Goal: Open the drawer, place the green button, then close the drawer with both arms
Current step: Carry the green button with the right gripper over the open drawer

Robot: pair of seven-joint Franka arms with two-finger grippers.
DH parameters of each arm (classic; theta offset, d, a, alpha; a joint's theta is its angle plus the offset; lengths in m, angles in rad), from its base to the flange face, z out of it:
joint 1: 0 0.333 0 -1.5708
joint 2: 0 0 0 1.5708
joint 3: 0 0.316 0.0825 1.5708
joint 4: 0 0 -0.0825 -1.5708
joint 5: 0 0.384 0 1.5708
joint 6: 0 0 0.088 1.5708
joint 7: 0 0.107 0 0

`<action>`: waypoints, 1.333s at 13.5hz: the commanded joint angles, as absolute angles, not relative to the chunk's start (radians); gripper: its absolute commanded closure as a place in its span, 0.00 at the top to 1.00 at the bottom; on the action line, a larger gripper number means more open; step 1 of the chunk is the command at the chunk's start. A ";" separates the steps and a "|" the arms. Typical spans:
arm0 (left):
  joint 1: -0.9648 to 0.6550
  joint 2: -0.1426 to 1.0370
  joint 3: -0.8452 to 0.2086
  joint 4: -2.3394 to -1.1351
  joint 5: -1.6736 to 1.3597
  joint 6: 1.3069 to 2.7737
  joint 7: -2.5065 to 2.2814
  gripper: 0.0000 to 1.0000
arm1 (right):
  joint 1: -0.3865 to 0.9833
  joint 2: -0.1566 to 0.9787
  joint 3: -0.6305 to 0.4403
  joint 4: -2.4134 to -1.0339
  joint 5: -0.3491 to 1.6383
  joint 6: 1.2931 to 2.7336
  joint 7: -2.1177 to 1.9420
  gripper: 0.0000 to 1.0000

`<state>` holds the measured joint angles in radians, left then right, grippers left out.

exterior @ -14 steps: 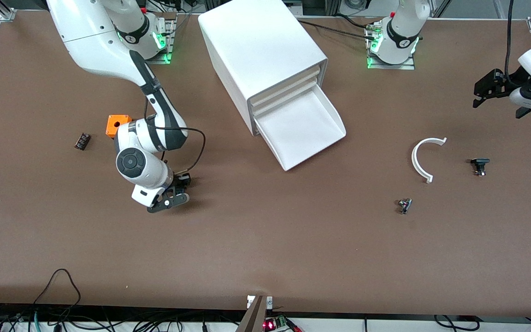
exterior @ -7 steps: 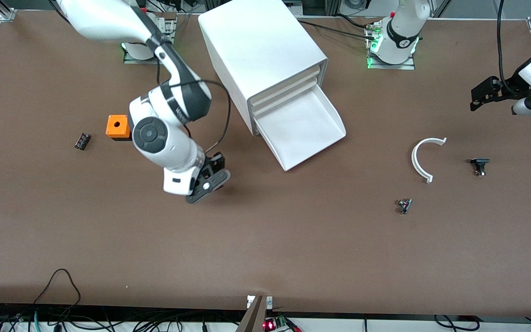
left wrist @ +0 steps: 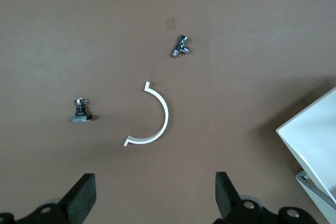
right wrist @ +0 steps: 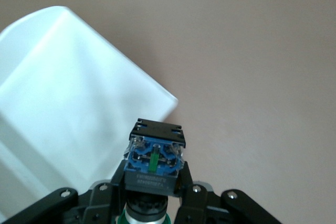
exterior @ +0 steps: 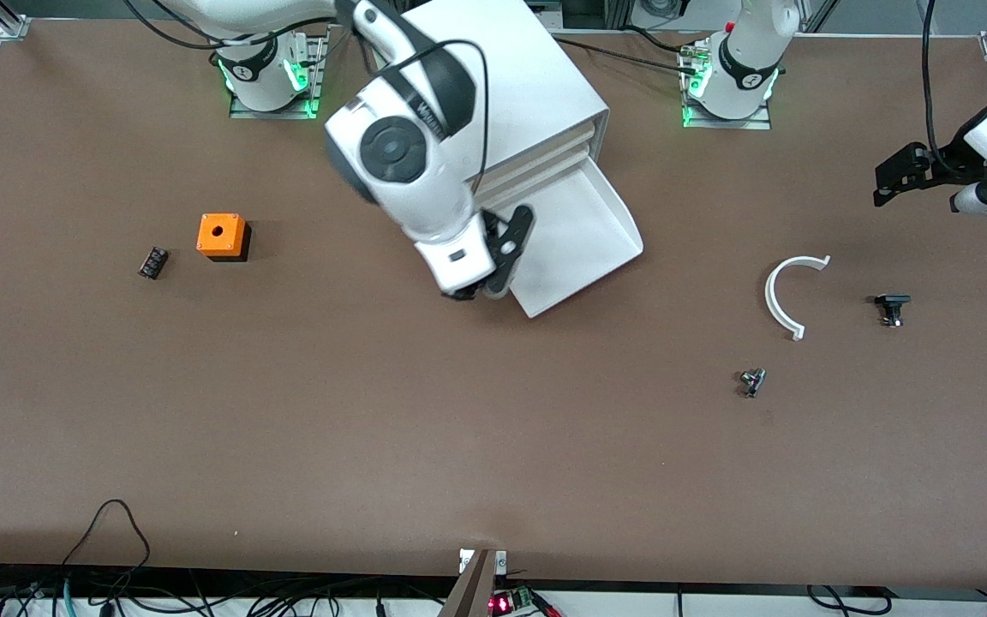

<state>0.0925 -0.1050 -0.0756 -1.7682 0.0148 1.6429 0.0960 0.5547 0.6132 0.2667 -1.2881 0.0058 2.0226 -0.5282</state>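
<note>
The right end effector (exterior: 493,278) grips the button (right wrist: 154,159) between its fingers (right wrist: 195,188), the bluish-black body showing and a sliver of green cap below it. A second ago this end effector hung low over bare table toward the right arm's end; it has since swung across and now sits over the front corner of the drawer (exterior: 575,244), which stands pulled out from the bottom of the white cabinet (exterior: 493,94). The orange cube (exterior: 221,236), earlier partly hidden by the arm, now shows whole, with a small black part (exterior: 152,261) beside it.

The left end effector (exterior: 896,176) waits over the table's edge at the left arm's end, fingers (left wrist: 84,195) spread wide and empty, almost where it was. Under it lie a white curved piece (exterior: 789,296), a black-capped part (exterior: 891,308) and a small metal fitting (exterior: 751,381), all unmoved.
</note>
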 commanded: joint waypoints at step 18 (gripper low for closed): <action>0.071 -0.043 -0.087 -1.756 0.008 1.723 0.078 1.00 | 0.773 0.883 0.261 -1.184 -0.138 2.036 -0.890 0.46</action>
